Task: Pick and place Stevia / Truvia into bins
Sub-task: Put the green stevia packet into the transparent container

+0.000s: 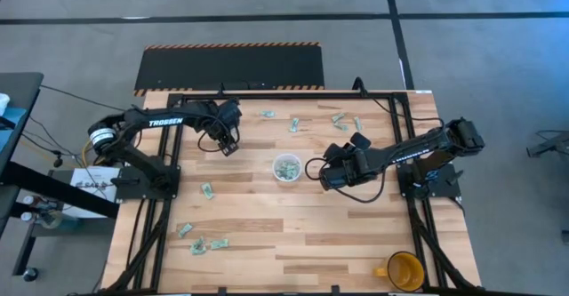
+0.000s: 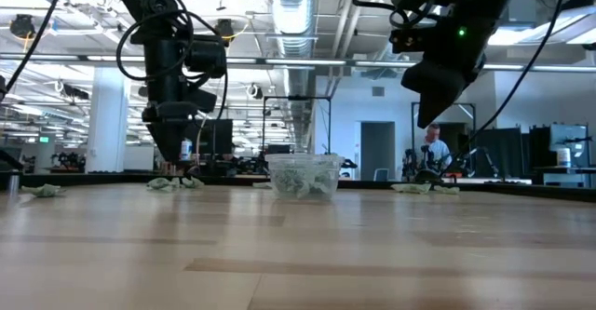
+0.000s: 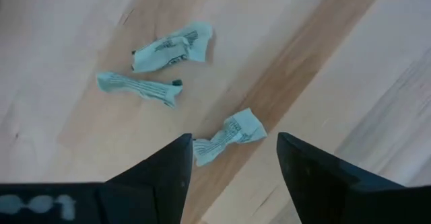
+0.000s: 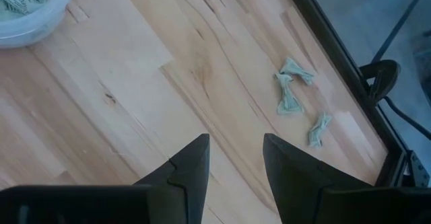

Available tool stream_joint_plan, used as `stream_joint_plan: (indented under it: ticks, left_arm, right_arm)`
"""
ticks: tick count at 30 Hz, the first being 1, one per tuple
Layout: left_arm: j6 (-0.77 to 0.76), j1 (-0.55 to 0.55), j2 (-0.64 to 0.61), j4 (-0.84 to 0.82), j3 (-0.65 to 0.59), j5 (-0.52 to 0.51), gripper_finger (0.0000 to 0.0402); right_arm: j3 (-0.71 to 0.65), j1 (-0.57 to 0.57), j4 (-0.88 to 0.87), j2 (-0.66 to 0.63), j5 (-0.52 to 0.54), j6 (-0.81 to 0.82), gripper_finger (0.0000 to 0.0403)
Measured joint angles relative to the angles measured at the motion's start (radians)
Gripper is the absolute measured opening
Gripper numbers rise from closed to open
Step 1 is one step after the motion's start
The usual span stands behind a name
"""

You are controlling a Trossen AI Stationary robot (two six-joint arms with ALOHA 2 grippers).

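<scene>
The clear plastic cup (image 1: 286, 167) stands mid-table with several pale green sachets inside; it also shows in the low view (image 2: 304, 173) and the right wrist view (image 4: 27, 12). My left gripper (image 1: 228, 143) is open and low over the table. Its fingers stand on either side of a crumpled sachet (image 3: 229, 136) that lies flat on the wood. Two more sachets (image 3: 172, 47) (image 3: 138, 88) lie just beyond it. My right gripper (image 1: 324, 169) is open and empty, raised above the table right of the cup. Three sachets (image 4: 291, 89) lie ahead of it near the table's edge.
Loose sachets lie at the far side (image 1: 293, 123) (image 1: 347, 120) and the near left (image 1: 207, 190) (image 1: 206, 244). A yellow-orange mug (image 1: 404, 270) stands at the near right corner. The black frame (image 4: 337, 56) runs along the table's edge. A person (image 2: 431, 152) shows in the room behind.
</scene>
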Motion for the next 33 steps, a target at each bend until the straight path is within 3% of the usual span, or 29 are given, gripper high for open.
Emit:
stream_joint_plan:
  ticks: [10,18,23,33]
  left_arm:
    - [0.077,0.006,0.181,-0.018,0.002,-0.004,0.0207]
    - [0.105,0.013,0.211,-0.024,0.009,-0.012,0.0189]
    - [0.125,0.009,0.214,-0.035,0.027,-0.012,0.0142]
    - [0.117,0.009,0.218,-0.056,0.041,-0.047,0.0008]
  right_arm:
    - [0.000,0.000,0.011,0.000,0.001,-0.007,0.0134]
    - [0.000,0.000,0.013,0.000,0.000,-0.008,0.0134]
    - [0.000,0.000,0.013,0.000,0.001,-0.008,0.0134]
    - [0.000,0.000,0.017,0.000,0.000,-0.008,0.0134]
